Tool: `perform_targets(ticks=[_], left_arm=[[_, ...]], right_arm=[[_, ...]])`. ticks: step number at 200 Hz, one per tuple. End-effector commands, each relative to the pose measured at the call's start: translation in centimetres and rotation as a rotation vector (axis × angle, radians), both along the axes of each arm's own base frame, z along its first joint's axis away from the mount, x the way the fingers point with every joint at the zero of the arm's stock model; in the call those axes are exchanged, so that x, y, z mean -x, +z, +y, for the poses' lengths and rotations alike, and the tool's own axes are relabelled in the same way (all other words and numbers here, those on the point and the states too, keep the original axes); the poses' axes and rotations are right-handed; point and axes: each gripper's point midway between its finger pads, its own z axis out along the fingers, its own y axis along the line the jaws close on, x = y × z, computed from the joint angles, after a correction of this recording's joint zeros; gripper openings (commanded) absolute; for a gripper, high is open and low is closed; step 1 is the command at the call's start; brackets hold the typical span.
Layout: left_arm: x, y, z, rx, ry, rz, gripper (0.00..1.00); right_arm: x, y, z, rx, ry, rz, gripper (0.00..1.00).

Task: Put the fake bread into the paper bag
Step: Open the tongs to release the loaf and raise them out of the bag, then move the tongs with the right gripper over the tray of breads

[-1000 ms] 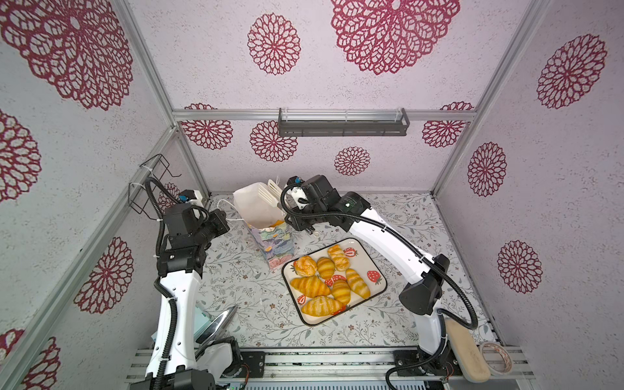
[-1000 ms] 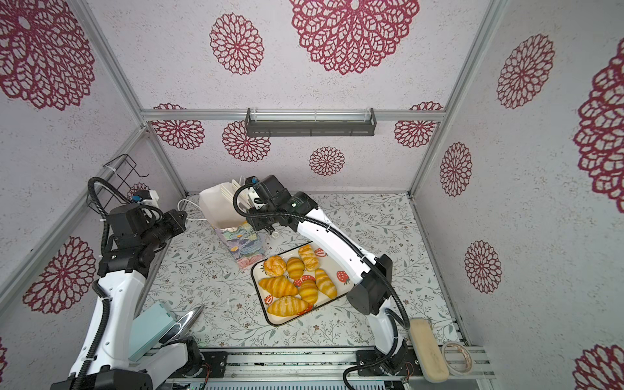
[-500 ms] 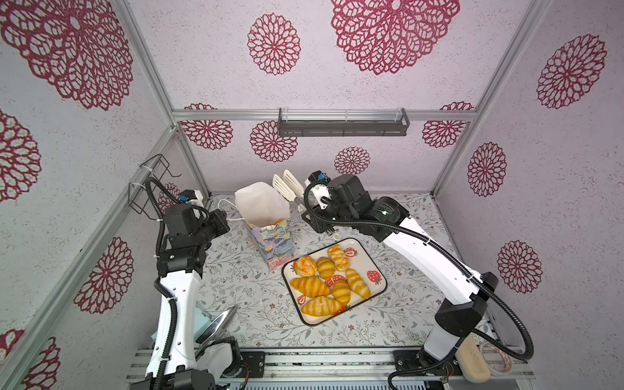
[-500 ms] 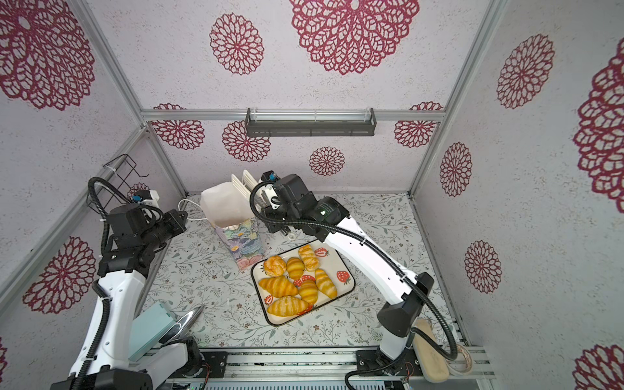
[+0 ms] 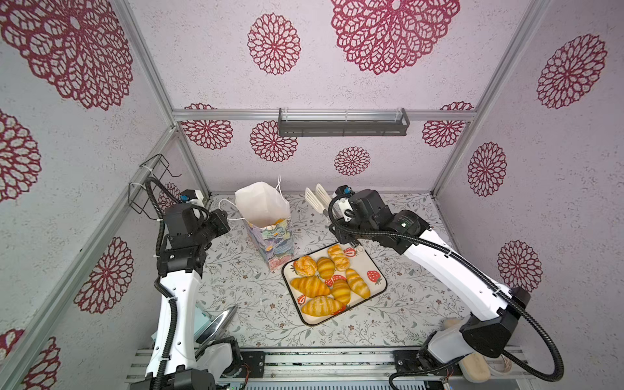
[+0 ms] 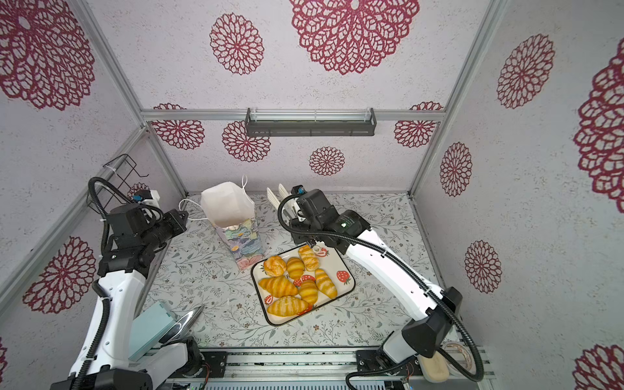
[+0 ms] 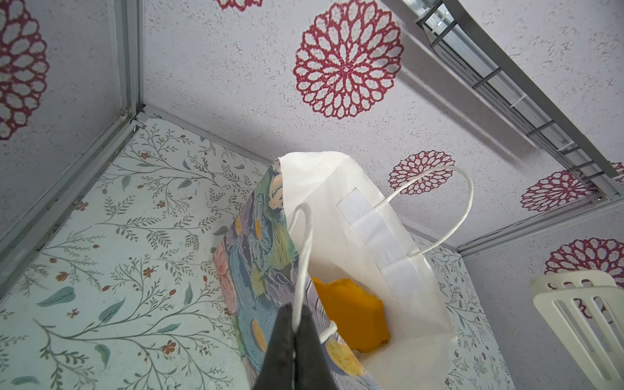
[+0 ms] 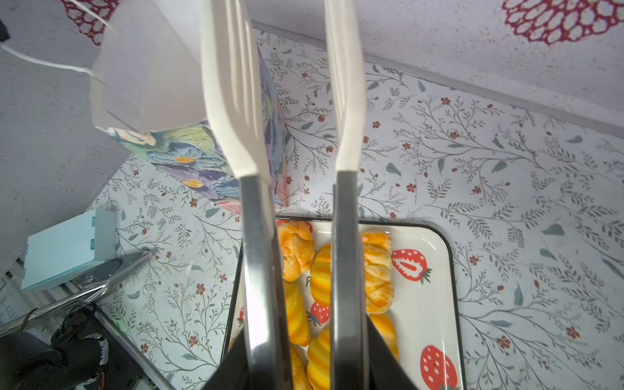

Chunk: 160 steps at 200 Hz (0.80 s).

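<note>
Your left gripper (image 7: 295, 315) is pinched fully together on one cord handle (image 7: 304, 266) of the paper bag (image 7: 358, 216). The thin white cord comes up from between its two dark fingers (image 7: 281, 344), and they grip nothing else. In both top views this gripper (image 5: 225, 221) sits just left of the bag (image 5: 270, 239), with the cord looping across to it.

The bag stands upright a little left of centre in the top views, with its mouth open. One orange-yellow piece of fake bread (image 7: 347, 310) lies inside it against the white wall.

Your right gripper (image 8: 305, 358) is closed on a pair of tongs (image 8: 258, 236), its dark fingers (image 8: 226, 371) pressing the two steel arms from outside. The arms are not squeezed together. A clear gap separates the white slotted heads, and nothing is caught between them. In a top view the heads (image 5: 317, 197) point towards the top of the frame, just right of the bag's mouth and apart from it.

The rest of the fake bread (image 5: 324, 280), seven pieces, lies on the strawberry-printed tray (image 5: 364, 264) at the centre of the top views. The tray lies just beside the bag's foot, to its lower right.
</note>
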Motion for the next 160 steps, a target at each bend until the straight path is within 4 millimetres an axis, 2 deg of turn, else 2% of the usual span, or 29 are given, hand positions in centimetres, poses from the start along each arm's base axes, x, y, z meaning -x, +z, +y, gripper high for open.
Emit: perform_targets(ticks=[1,43,70,160], left_arm=[[-0.2,0.2,-0.2,0.007,-0.012,-0.020,0.00],[-0.3,0.3,-0.8,0.006,-0.035,-0.025,0.00],[-0.3,0.7,-1.3,0.010,-0.056,-0.041,0.00],[-0.1,1.6,-2.4,0.035,-0.116,-0.086,0.00]], right_arm=[[0.3,2.0,-2.6,-0.055,-0.073,-0.038,0.39],[0.9,-2.3,-5.3,-0.008,-0.125,0.055,0.41],[1.4,-4.2,-6.5,0.003,-0.145,0.093,0.41],[2.3,-9.2,-8.1,0.025,-0.168,0.189,0.41]])
